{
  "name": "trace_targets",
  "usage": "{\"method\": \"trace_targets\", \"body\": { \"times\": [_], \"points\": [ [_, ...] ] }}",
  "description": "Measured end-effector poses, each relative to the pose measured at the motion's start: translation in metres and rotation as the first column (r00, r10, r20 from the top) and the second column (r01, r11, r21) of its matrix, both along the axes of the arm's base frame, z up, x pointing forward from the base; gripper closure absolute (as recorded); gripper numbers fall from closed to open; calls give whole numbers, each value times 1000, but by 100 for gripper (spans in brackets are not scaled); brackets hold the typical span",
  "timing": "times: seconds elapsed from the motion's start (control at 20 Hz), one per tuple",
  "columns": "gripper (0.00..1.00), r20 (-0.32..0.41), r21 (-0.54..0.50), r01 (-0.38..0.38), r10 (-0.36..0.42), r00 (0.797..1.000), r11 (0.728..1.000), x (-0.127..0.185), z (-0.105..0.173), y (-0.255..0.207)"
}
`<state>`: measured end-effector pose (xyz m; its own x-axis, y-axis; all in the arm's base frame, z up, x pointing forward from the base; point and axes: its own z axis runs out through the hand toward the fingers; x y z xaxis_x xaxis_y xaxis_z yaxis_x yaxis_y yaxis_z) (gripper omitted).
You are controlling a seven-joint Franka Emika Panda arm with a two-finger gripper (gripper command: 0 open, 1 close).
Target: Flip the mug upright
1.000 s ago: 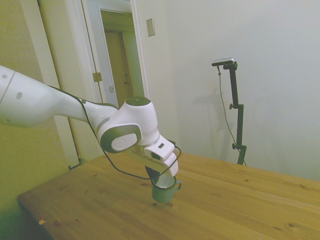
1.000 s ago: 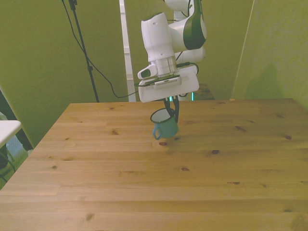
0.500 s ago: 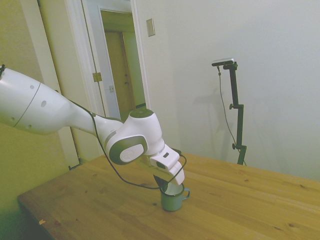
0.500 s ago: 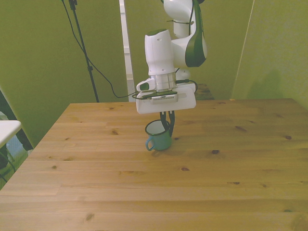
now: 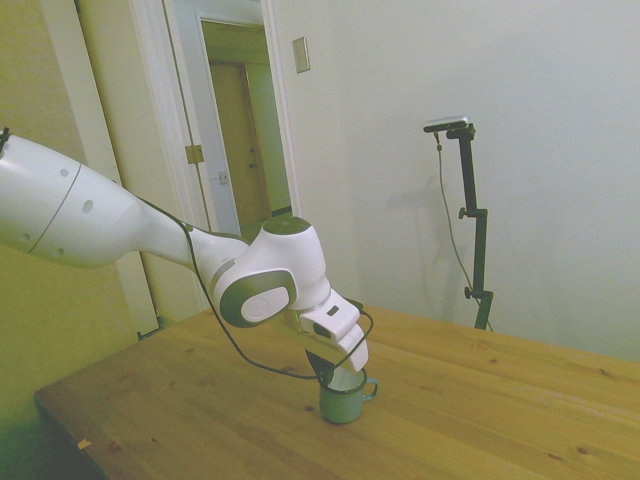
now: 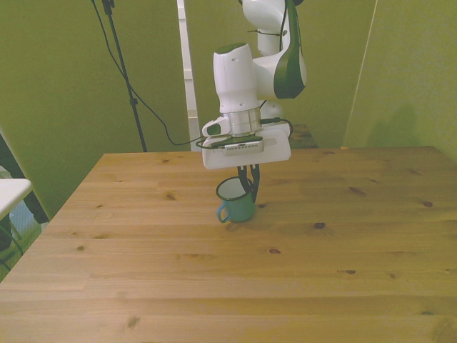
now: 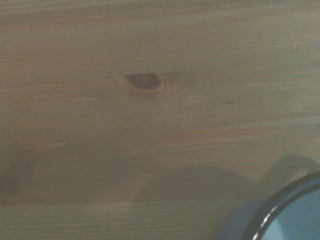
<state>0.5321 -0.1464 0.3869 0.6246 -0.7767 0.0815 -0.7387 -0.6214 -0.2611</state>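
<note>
The small teal-green mug (image 5: 343, 402) (image 6: 236, 206) stands upright on the wooden table (image 6: 214, 286), its white inside facing up. Its loop handle points to the front view's left. My gripper (image 5: 331, 374) (image 6: 250, 186) comes down from above, and its dark fingers pinch the mug's rim on the side toward the front view's right. In the wrist view only an arc of the mug's dark rim (image 7: 280, 202) shows at a corner, over bare wood with a knot (image 7: 144, 81).
Bare wood of the table (image 5: 480, 420) spreads on all sides of the mug. A doorway (image 5: 240, 130) and a white wall lie behind the table in the side view. A white ledge (image 6: 11, 191) sits off the front view's left edge.
A second ago the mug hung tilted above the table in my gripper. It has come down and now stands upright on the wood. Over the last half second almost nothing moved.
</note>
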Motion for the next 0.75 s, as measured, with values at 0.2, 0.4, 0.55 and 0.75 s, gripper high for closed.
{"method": "trace_targets", "body": {
  "times": [0.2,0.4,0.55,0.75],
  "points": [
    [0,-5,5,3,-3,1000,1000,-2,6,-4],
    [0,18,6,6,-6,1000,1000,-11,27,-6],
    [0,41,9,-10,9,999,1000,-32,53,2],
    [0,60,-10,-36,37,998,999,-64,67,22]
  ]
}}
